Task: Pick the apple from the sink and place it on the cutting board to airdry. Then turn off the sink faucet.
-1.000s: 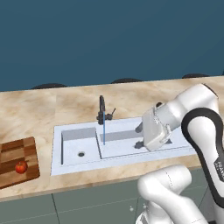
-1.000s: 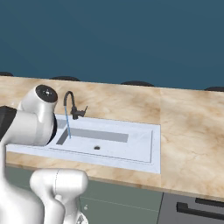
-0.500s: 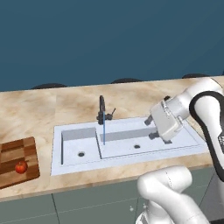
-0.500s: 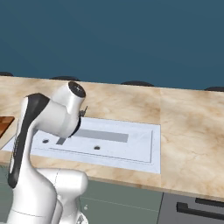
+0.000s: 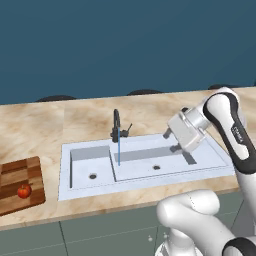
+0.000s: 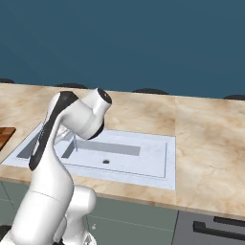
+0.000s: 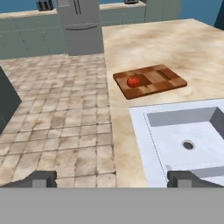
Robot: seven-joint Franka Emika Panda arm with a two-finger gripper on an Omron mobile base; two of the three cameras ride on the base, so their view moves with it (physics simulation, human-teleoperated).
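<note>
The apple (image 5: pixel 23 191) rests on the board (image 5: pixel 20 183), left of the sink (image 5: pixel 145 165), so only the faucet (image 5: pixel 116 126) remains; water runs from its spout into the basin. My gripper (image 5: pixel 172 141) hangs spread and empty above the sink's right part, well apart from the lever. I judge the step goes best by approaching the thin lever from the side and nudging it with one finger, clear of the spout.
</note>
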